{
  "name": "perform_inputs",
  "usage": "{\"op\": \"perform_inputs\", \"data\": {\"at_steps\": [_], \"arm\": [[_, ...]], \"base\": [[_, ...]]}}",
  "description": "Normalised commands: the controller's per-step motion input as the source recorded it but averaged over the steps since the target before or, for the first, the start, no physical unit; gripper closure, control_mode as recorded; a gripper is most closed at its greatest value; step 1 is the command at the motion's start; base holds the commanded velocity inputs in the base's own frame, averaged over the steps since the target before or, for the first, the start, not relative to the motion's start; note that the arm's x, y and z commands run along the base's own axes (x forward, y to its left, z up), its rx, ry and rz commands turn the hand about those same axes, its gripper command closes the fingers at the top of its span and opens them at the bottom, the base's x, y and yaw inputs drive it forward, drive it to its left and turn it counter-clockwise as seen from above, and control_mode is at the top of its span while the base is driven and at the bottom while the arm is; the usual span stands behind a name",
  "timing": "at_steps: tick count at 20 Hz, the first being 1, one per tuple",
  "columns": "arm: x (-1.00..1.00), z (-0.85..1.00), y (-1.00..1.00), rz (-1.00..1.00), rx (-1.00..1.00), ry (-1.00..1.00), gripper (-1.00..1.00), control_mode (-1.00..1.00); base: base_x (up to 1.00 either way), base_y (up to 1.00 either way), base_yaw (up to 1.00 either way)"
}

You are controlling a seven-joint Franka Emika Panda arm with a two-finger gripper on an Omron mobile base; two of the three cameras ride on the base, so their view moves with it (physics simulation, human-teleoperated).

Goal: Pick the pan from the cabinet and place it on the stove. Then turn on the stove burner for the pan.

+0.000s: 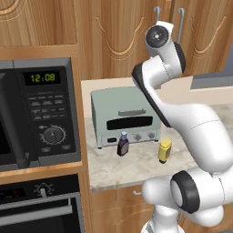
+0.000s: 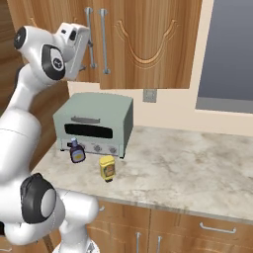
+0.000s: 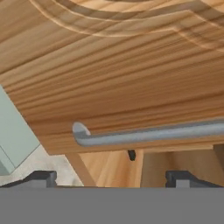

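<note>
Kitchen counter below; cabinet (image 2: 148, 44) door slightly open. Gripper (image 3: 111, 177) jaws wide, bar handle (image 3: 148, 133) across the middle of the hand view, lined up for pulling open.

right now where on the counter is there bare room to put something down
Bare marble counter runs from the yellow bottle right to below the window. Crowded at left: toaster oven, with the dark bottle and yellow bottle in front.
</note>
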Motion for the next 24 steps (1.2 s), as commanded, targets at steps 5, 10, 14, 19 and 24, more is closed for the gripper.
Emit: {"op": "perform_inputs", "data": {"at_steps": [5, 10, 14, 19, 24], "arm": [[0.27, 0.0, -0.1, 0.0, -0.03, 0.03, -1.0, -1.0], [0.29, 0.0, -0.24, 0.0, -0.03, 0.04, -1.0, -1.0], [0.17, -0.02, -0.22, 0.0, -0.02, 0.02, -1.0, -1.0], [-0.29, 0.0, -0.41, -0.04, 0.0, -0.01, -1.0, -1.0], [-0.71, 0.0, -0.6, -0.1, 0.0, -0.03, -1.0, -1.0]], "base": [[0.0, 0.0, 0.0], [0.0, 0.0, 0.0], [0.0, 0.0, 0.0], [0.0, 0.0, 0.0], [0.0, 0.0, 0.0]]}}
